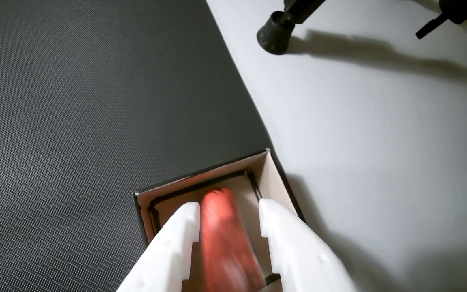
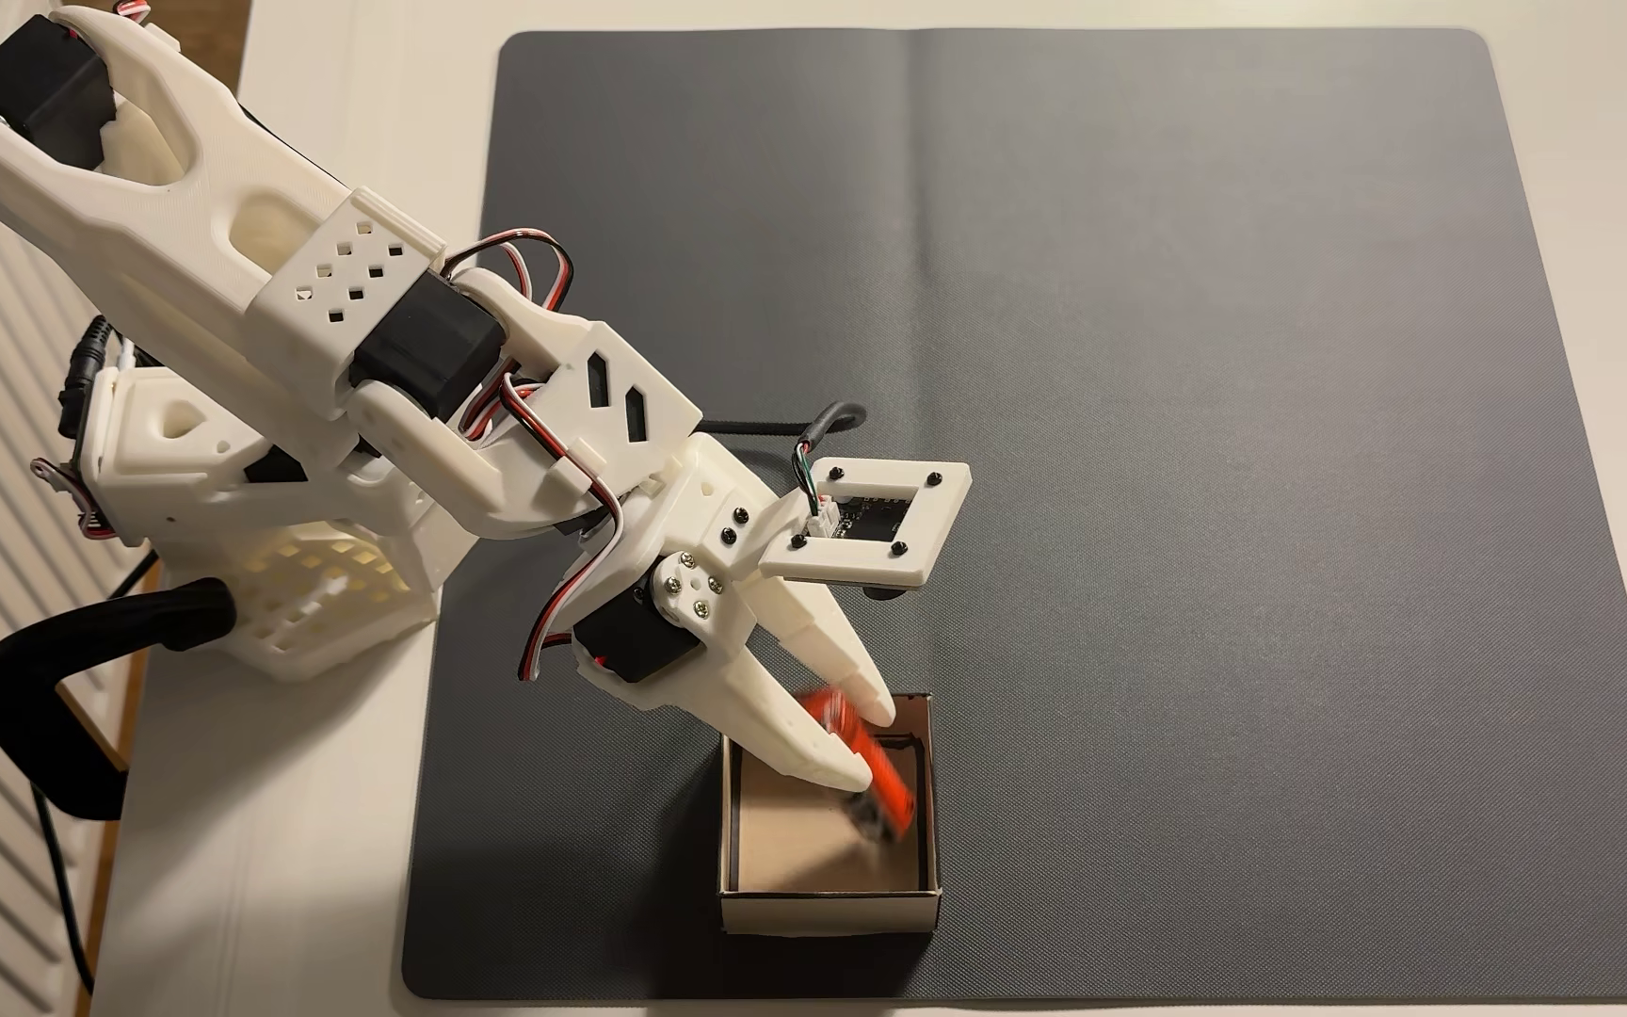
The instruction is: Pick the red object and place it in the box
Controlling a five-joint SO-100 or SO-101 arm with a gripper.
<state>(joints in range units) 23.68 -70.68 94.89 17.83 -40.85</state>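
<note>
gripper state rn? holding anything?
Gripper: open, jaws apart over the cardboard box; the blurred red wrapped cylinder sits between them with gaps either side, apparently released.

Dark grey textured mat (image 2: 1181, 391) lying flat on white surface (image 2: 301, 880); black rubber-tipped stand feet (image 1: 276, 32) beside mat

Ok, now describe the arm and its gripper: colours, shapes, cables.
The arm is white 3D-printed plastic with black servo blocks at the joints and perforated cut-outs. Red, white and black wires loop along it. The gripper has two long, tapering white fingers. A square white-framed camera mount sits beside it.
</note>
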